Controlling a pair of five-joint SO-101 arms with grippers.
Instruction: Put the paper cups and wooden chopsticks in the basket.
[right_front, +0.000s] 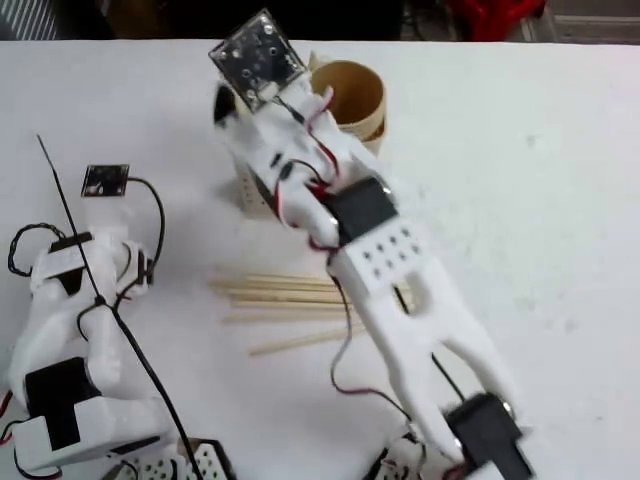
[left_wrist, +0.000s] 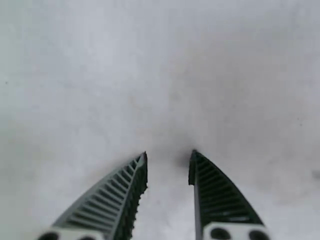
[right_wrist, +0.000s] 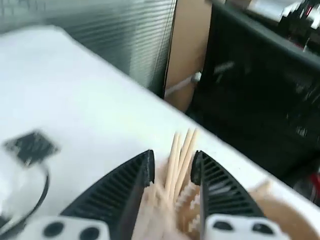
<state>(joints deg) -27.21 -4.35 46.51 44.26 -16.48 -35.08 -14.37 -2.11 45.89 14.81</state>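
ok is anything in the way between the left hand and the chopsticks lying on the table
Nothing visible: bare table lies between the left hand and the chopsticks. The right arm does cross above their far ends.

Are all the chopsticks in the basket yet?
No: several chopsticks lie flat on the table, and the right gripper holds a few more.

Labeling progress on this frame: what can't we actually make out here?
- basket: high view, mostly under the right arm; contents hidden.
- paper cups: high view, the arm overlaps them; count unclear.
- right gripper at the chopsticks: right wrist view is blurred; clamped or loose, cannot tell.
- loose chopsticks: high view, the arm crosses their ends; count unclear.
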